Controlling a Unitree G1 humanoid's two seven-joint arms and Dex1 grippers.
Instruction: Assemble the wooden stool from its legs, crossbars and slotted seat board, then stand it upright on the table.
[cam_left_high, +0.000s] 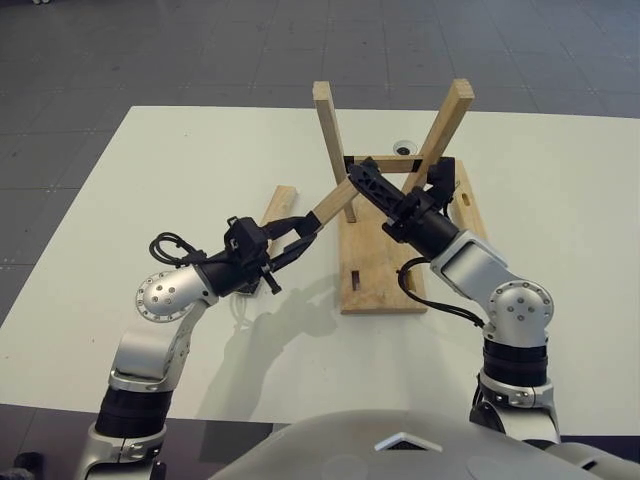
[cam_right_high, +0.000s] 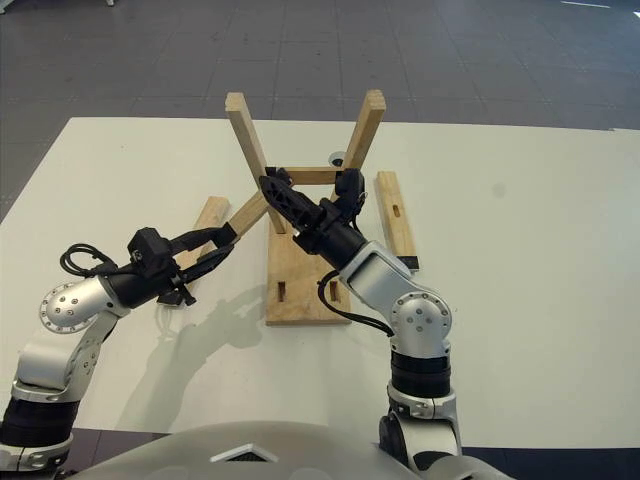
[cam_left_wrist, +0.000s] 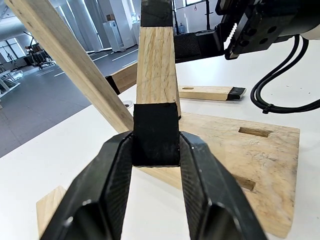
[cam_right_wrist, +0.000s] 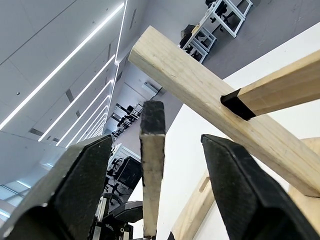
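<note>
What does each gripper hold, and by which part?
The left gripper clamps the crossbar by its black-wrapped end. The right gripper is open and holds nothing.

Matt pale wooden seat board

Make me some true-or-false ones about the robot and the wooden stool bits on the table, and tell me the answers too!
1. The left gripper is clamped on a wooden bar with black bands. True.
2. The flat wooden seat board stands upright. False: it lies flat on the white table.
3. Four legs stick up from the board. False: two pale wooden legs do.
4. The right gripper has its fingers open. True.
5. A loose slotted wooden piece lies on the table beside the board. True.
</note>
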